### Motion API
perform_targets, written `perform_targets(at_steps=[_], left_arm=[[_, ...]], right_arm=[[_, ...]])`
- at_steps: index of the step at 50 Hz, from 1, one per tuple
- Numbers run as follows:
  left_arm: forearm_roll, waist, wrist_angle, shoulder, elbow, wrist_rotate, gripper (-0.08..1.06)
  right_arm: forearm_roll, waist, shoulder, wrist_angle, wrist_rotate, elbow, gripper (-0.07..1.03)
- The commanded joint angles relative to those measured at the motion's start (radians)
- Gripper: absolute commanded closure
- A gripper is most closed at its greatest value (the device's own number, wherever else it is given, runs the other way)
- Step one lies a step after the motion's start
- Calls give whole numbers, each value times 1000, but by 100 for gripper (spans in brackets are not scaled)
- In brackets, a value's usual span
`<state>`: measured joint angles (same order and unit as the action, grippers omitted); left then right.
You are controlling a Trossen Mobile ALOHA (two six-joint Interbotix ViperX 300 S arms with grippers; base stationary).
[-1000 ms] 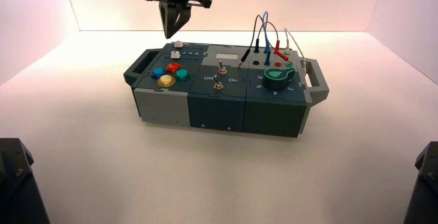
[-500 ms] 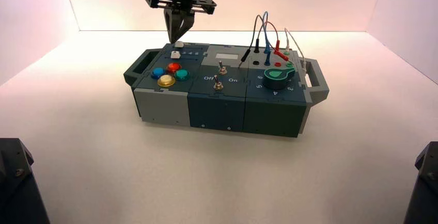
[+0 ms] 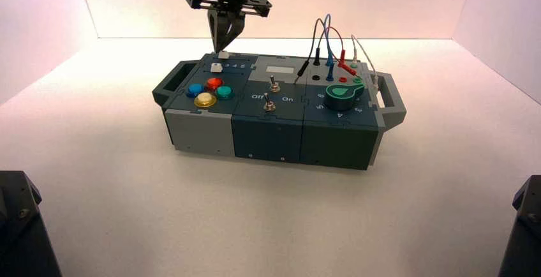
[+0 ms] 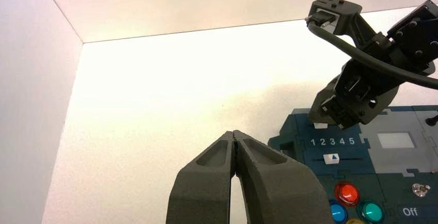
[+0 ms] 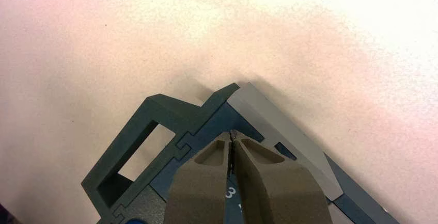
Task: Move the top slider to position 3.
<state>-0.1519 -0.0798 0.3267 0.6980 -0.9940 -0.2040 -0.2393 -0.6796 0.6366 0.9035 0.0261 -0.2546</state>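
Note:
The top slider (image 3: 222, 54) is a small white knob at the far left of the box's top; it also shows in the left wrist view (image 4: 320, 126). My right gripper (image 3: 224, 47) points straight down with its shut tips against this knob's left side, and shows in the left wrist view (image 4: 324, 120). In the right wrist view the right gripper (image 5: 231, 133) is shut over the box's corner; the knob is hidden under the fingers and a printed 3 (image 5: 230, 193) shows between them. My left gripper (image 4: 235, 133) is shut, empty and parked away from the box.
A second white slider knob (image 3: 216, 67) sits just in front, with the printed digits 1 to 5 (image 4: 332, 141) between the sliders. Coloured buttons (image 3: 208, 90), two toggle switches (image 3: 271, 95), a green knob (image 3: 343, 94) and wires (image 3: 328, 44) fill the box. A handle (image 3: 171, 80) sticks out at each end.
My right gripper has moved to the right and a little down, from left of the top slider's knob up against its left side. The knob has barely shifted.

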Motion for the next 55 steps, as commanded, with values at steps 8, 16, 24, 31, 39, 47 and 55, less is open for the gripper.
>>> perform_targets(at_steps=[8,16,24,31,39,47,55], left_arm=[[-2,0,-6,5,28,2,101],[-2,0,-6,0,28,2,101],[-3,-2,-6,-3,28,2,101],[-3,-2,-6,-3,28,2,101],[-3,-2,-6,-3,28,3,101],[-3,-3,-6,-3,28,2,101],[-3,-3,-6,-3,28,2,101]], right_arm=[[-3,3,-31,-3,3,-29,98],[-3,5,-29,-2,3,-28,98],[-3,9,-34,2,3,-23,98],[-3,9,-38,5,3,-20,98],[-3,9,-40,5,3,-20,98],[-3,9,-40,8,3,-17,98],[0,9,-41,12,3,-11,98]])
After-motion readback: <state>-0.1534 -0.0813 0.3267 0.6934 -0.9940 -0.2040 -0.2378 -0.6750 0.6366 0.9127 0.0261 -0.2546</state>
